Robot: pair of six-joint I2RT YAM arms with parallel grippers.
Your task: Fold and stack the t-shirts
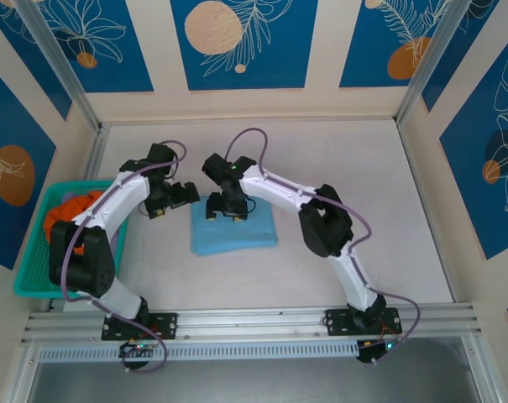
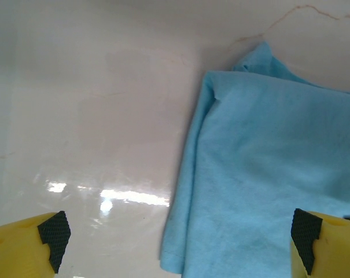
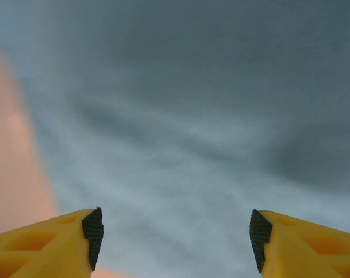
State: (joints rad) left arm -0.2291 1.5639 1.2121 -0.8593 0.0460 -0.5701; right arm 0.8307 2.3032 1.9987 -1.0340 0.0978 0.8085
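Pale, glossy tabletop (image 1: 337, 168) takes up the middle of the top view. Cream walls box it in, carrying blue panels (image 1: 279, 50) printed with orange discs and white leaf outlines. An aluminium rail (image 1: 254, 319) crosses the bottom of the frame, where both arm bases are bolted. Slightly left of centre lies the light blue t-shirt (image 1: 234, 228), folded into a compact rectangle flat on the table. At the left edge sits a teal mesh basket (image 1: 27, 269) with orange cloth (image 1: 65, 214) inside. The left gripper (image 1: 185, 195) hangs just beside the shirt's upper left corner, jaws spread wide and empty. In its wrist view the shirt's folded edge occupies the right side above shiny table. The right gripper (image 1: 226, 208) is over the shirt's top edge, jaws parted with nothing between them and blue cloth blurred close beneath.
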